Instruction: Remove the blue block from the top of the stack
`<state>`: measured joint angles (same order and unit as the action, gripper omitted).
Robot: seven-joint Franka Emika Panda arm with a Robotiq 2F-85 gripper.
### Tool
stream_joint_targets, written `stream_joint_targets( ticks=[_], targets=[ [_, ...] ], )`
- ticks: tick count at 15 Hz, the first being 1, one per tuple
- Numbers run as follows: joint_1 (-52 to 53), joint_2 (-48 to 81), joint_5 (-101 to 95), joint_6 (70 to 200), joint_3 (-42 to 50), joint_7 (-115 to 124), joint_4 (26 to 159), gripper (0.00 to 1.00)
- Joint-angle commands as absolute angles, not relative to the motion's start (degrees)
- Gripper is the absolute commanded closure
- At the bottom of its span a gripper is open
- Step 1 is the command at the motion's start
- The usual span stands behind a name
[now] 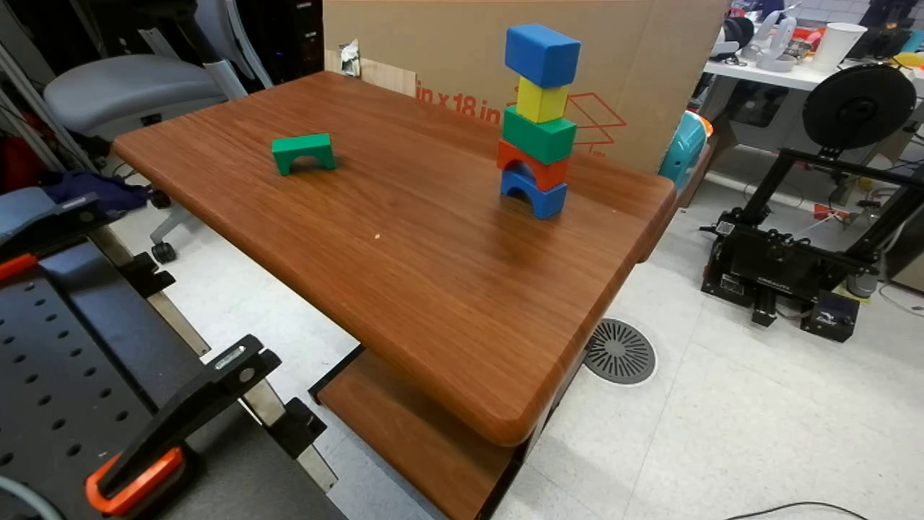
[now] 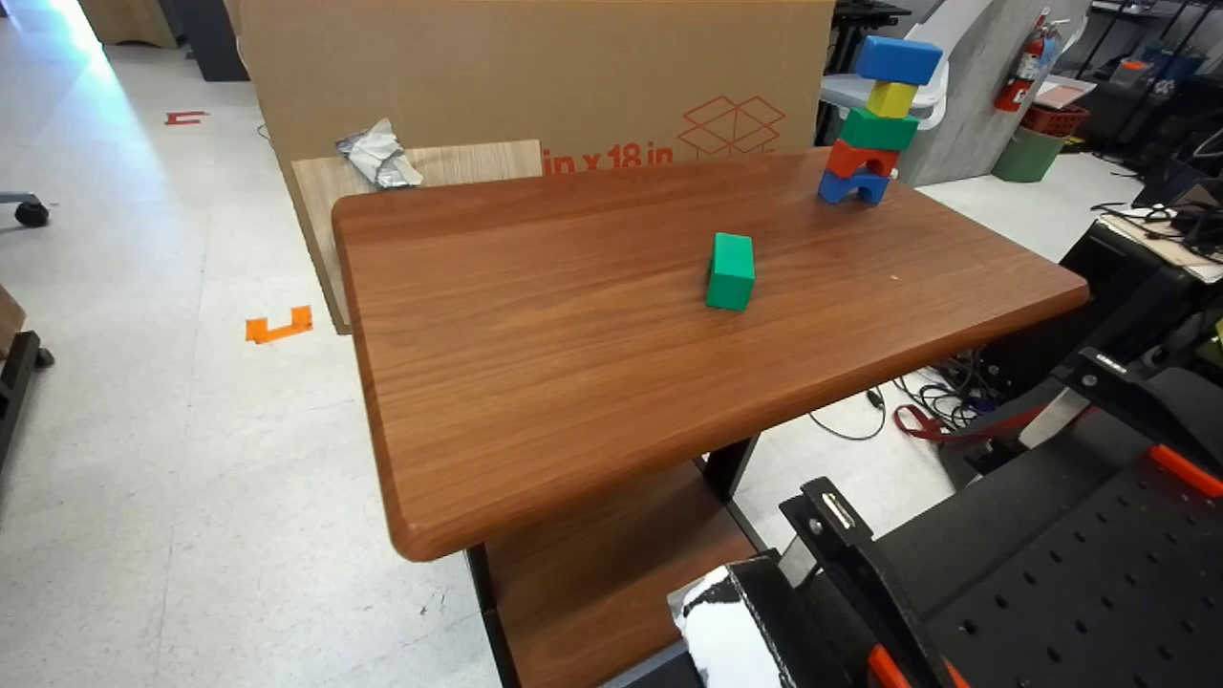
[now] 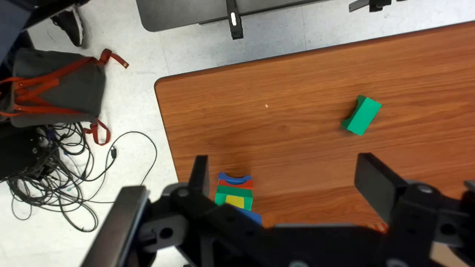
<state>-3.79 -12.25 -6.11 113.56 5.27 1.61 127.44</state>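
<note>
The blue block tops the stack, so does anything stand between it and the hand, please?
Nothing visible does: nothing rests on the blue block, and in the wrist view only the open hand itself partly hides it.

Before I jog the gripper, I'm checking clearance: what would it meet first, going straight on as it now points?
Probably the table: its bare top shows ahead of the open gripper in the wrist view. Depth is unclear, and the gripper partly hides the stack.
</note>
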Motion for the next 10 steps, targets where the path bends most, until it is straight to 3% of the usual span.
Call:
stream_joint_targets(
  ticks=[1,10],
  targets=[
    [-4.7,-7.1,-4.5,115.5,5.2,4.9,123.7,0.00],
    [-6.1,2.7,-3.8,123.5,6.2,14.0,119.8,0.00]
  ],
)
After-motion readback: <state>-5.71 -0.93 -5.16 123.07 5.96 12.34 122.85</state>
